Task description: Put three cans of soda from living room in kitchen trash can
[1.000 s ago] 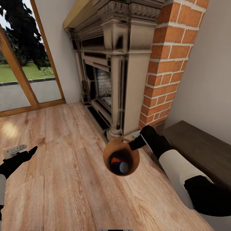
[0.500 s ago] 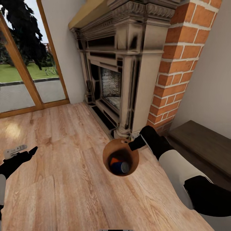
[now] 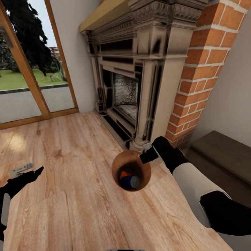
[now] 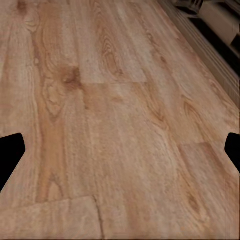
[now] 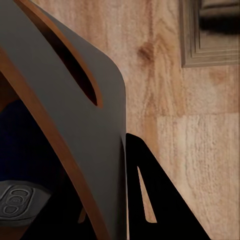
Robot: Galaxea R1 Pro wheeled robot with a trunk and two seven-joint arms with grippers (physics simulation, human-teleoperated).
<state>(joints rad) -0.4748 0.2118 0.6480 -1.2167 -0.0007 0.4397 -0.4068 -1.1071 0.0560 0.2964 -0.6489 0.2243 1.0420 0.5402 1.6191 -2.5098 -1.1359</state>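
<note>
While you carry tash can point(image 3: 120, 164) by rim, right end effector point(image 3: 143, 158) pinching it; cans point(image 3: 129, 180) ride inside; left end effector point(image 3: 29, 171) spread, idle.

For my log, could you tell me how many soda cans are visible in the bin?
2: an orange can and a blue can touching it, both at the bottom of the bin. A third may be hidden beneath.

Inside the trash can point(image 3: 120, 164) we make out an orange can point(image 3: 123, 174) and a blue can point(image 3: 132, 181); a third is not discernible. The right gripper point(image 3: 142, 159) pinches the rim, and our left forearm runs off frame.
</note>
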